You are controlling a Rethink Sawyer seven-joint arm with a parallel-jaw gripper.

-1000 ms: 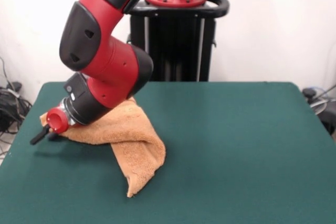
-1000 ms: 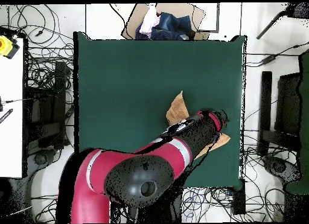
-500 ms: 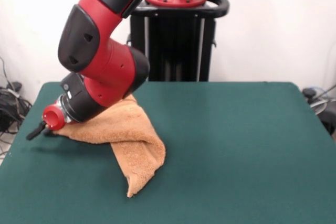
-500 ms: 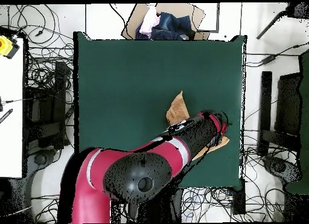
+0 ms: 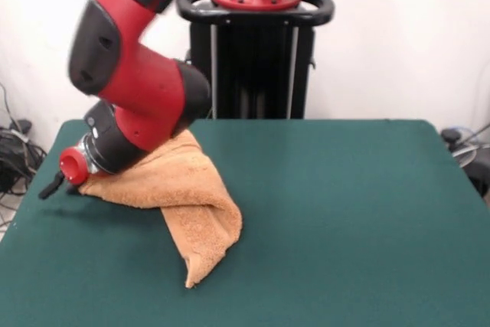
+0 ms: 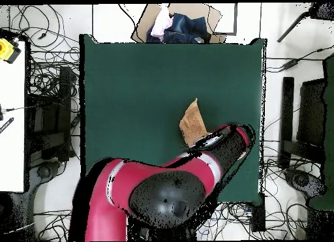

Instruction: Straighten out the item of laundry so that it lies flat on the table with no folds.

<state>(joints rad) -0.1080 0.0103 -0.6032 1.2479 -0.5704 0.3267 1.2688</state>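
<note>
From the front view your end effector (image 5: 55,184) sits at the towel's (image 5: 180,201) left end by the counter's (image 5: 344,212) left edge, its grip unreadable, while the twisted towel's long axis trails rightward and toward the camera.

Front view: towel (image 5: 180,197) lies twisted on the table (image 5: 344,220) left of centre — gripper (image 5: 55,184) at its far-left end, arm above.

Orange-tan towel (image 5: 184,197), dark green table (image 5: 344,212)
</note>
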